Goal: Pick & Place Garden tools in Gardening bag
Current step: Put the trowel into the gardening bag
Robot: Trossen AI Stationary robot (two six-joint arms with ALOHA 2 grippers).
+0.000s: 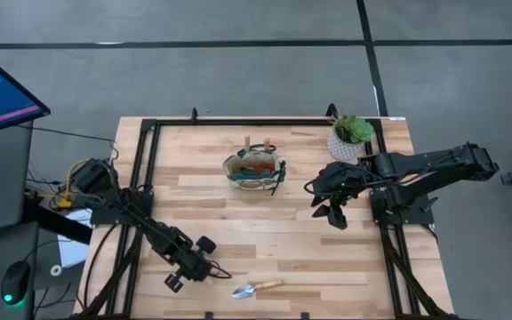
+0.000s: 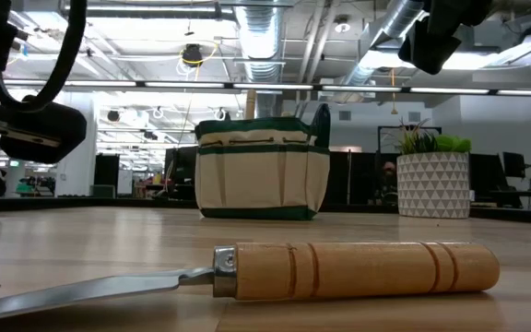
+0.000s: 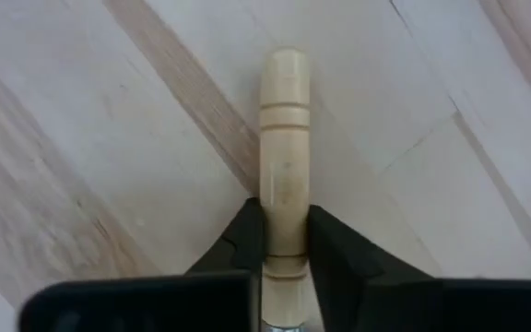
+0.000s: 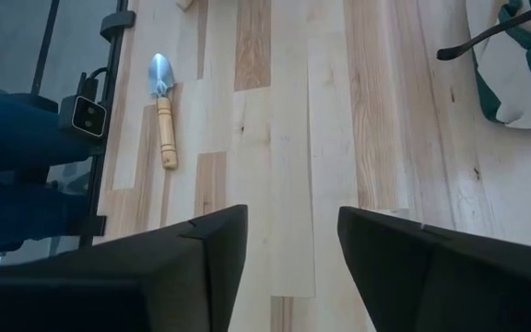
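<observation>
You see the left claw (image 3: 284, 221) almost closed beside the trowel (image 3: 284, 120) handle in the wrist view, near the table (image 1: 327, 258) front edge. Right claw (image 1: 329, 213) released, empty, hovering right of the bag (image 1: 254, 169).

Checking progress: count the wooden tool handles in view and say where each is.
3. One belongs to the trowel lying on the table near its front edge; two stand up out of the gardening bag at mid-table. More may be hidden inside the bag.
</observation>
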